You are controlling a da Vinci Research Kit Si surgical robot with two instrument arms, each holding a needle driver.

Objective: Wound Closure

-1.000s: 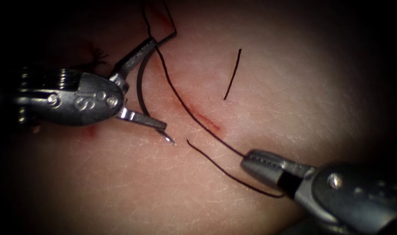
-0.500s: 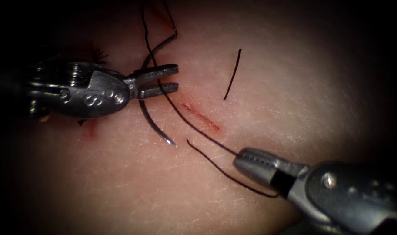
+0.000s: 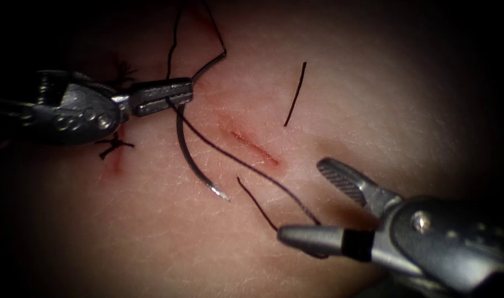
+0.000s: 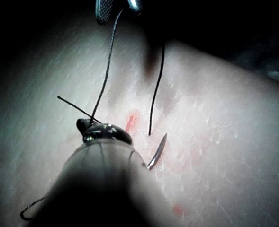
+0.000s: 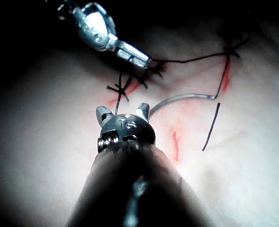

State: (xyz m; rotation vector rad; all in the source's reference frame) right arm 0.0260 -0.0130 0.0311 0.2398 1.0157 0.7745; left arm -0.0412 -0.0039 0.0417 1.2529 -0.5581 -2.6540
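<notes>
Left of the cut (image 3: 254,148), left gripper (image 3: 181,91) clenched on thread (image 3: 186,152); right gripper (image 3: 301,205) released, empty.

Bright light falls centrally, fading into dark surroundings at the edges.

Grey metal tools, ridged fingers (image 3: 343,179), round screws

Right arm's steel pincer (image 3: 307,204) has sprung wide open, letting go the dark thread (image 3: 246,165); left arm's steel pincer (image 3: 180,92) has closed flat and drawn back leftward.
</notes>
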